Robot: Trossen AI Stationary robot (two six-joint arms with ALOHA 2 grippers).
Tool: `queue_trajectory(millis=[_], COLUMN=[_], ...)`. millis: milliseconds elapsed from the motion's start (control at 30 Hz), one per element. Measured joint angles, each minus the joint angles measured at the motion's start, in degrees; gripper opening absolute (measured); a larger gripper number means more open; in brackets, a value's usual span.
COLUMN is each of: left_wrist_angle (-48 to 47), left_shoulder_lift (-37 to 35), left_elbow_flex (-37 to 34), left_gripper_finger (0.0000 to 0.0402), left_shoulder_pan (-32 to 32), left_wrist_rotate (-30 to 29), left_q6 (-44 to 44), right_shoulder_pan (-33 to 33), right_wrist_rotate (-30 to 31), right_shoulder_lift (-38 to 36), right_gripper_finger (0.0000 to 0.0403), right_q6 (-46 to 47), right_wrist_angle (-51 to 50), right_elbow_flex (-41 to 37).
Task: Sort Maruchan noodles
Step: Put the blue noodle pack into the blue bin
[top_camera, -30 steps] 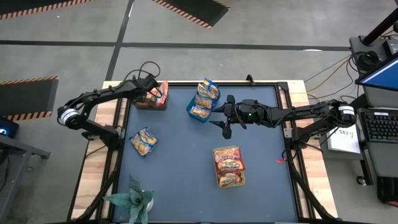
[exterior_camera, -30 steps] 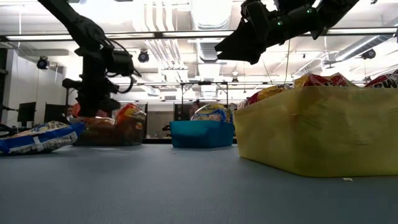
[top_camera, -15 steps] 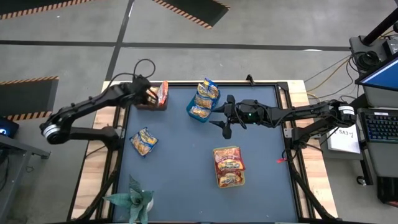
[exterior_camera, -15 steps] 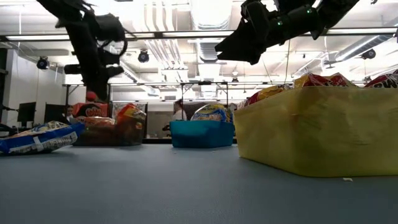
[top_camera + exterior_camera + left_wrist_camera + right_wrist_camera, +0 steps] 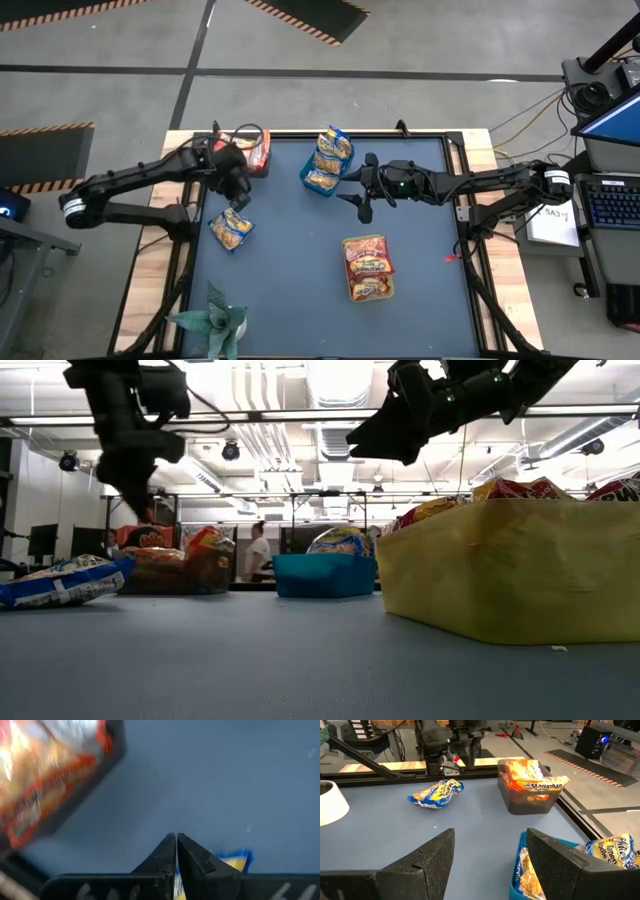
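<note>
One blue-and-yellow noodle packet [image 5: 231,228] lies flat on the blue mat, near the left edge; it also shows in the right wrist view [image 5: 436,792] and the low view [image 5: 65,582]. My left gripper [image 5: 236,188] hangs shut in the air between that packet and the dark bin [image 5: 250,156] of orange packets; its shut fingers [image 5: 176,847] point down at the mat. A blue bin [image 5: 324,166] holds blue-and-yellow packets. The yellow-green bin [image 5: 368,268] holds red ones. My right gripper [image 5: 360,196] hovers open beside the blue bin, high above the mat [image 5: 400,430].
A potted plant [image 5: 215,320] in a white pot [image 5: 330,802] stands at the table's near left corner. Bare mat lies in the middle between the three bins. The yellow-green bin [image 5: 500,565] stands near the low camera. People walk in the room beyond the table.
My left gripper has drawn back from the dark bin at the far left, rising and moving toward the table's near edge, and now hangs over the mat close to the loose blue-and-yellow packet. The right arm has kept still.
</note>
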Motion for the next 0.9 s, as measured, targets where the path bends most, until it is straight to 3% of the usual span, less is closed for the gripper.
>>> queue_trajectory(millis=[233, 500, 633, 767, 900], left_wrist_angle=[-8.0, -7.2, -6.5, -5.0, -4.8], left_shoulder_lift=[0.6, 0.5, 0.4, 0.0, 0.5], left_elbow_flex=[-0.9, -7.3, -6.9, -7.1, -7.4], left_gripper_finger=[0.0032, 0.0122, 0.0163, 0.0175, 0.0174], left_shoulder_pan=[-0.2, -0.4, -0.5, -0.6, -0.6], left_wrist_rotate=[0.0, 0.2, 3.5, 6.8, 6.2], left_q6=[0.5, 3.6, 4.8, 6.1, 4.6], right_shoulder_pan=[0.0, 0.0, 0.0, 0.0, 0.0], right_wrist_rotate=[0.0, 0.0, 0.0, 0.0, -0.1], right_shoulder_lift=[0.0, 0.0, 0.0, 0.0, 0.0], right_gripper_finger=[0.0235, 0.0235, 0.0235, 0.0235, 0.0235], right_q6=[0.0, -0.2, -0.7, -1.0, -1.5], right_wrist_angle=[-0.1, 0.0, 0.1, 0.1, 0.1], right_elbow_flex=[-0.5, -1.4, -1.5, -1.6, -1.6])
